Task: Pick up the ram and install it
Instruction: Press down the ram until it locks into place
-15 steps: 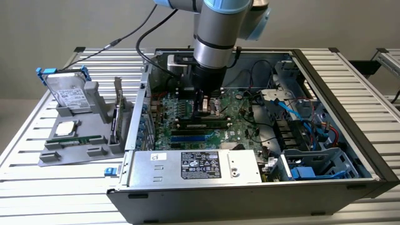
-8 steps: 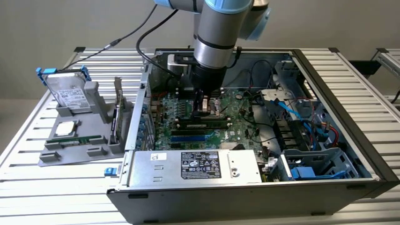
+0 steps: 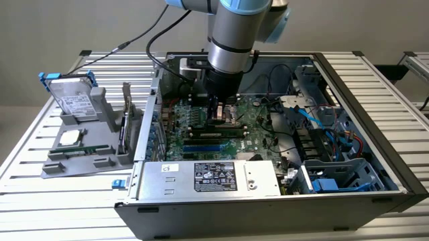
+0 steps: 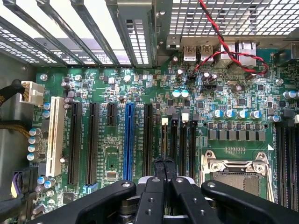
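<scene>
your jaws (image 4: 164,164) sit nearest the lens, pressed together over the motherboard (image 4: 140,93) slots. the ram (image 3: 216,134) lies seated in a slot right under them, it seems. judge it light, stiff, fragile: take it by its long edges, not the chips.

No readable text. Power supply (image 3: 208,178) at the computer case's (image 3: 395,165) front edge has a black label, print illegible. Hard drive (image 3: 72,100) label and motherboard (image 4: 140,93) markings unreadable too.
</scene>
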Robot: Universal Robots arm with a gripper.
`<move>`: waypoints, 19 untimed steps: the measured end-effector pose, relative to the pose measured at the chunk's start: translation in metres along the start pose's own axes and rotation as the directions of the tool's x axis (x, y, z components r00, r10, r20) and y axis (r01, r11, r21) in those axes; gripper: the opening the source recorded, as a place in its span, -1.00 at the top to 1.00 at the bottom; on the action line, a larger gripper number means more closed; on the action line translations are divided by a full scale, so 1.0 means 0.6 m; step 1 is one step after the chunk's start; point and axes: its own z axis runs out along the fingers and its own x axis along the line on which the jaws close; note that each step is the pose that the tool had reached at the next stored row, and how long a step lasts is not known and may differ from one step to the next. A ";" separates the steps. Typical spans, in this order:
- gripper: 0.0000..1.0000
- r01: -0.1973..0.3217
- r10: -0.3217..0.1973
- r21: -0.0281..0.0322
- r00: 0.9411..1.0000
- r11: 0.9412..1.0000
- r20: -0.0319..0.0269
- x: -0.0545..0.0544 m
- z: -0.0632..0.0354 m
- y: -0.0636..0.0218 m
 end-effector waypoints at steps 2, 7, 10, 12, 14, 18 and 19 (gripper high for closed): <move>0.80 0.000 0.000 0.000 1.000 1.000 0.000 0.000 0.000 0.000; 0.80 0.000 0.000 0.000 1.000 1.000 0.000 -0.001 -0.002 0.000; 0.80 0.000 0.000 0.000 1.000 1.000 0.000 -0.003 -0.010 0.002; 0.80 0.000 0.000 0.000 1.000 1.000 0.001 -0.004 -0.016 0.002; 0.80 0.001 -0.001 0.000 1.000 1.000 0.001 -0.004 -0.024 0.000; 0.80 0.004 -0.004 0.000 1.000 1.000 0.001 -0.007 -0.032 -0.004; 0.80 0.005 -0.005 0.001 1.000 1.000 0.001 -0.007 -0.033 -0.005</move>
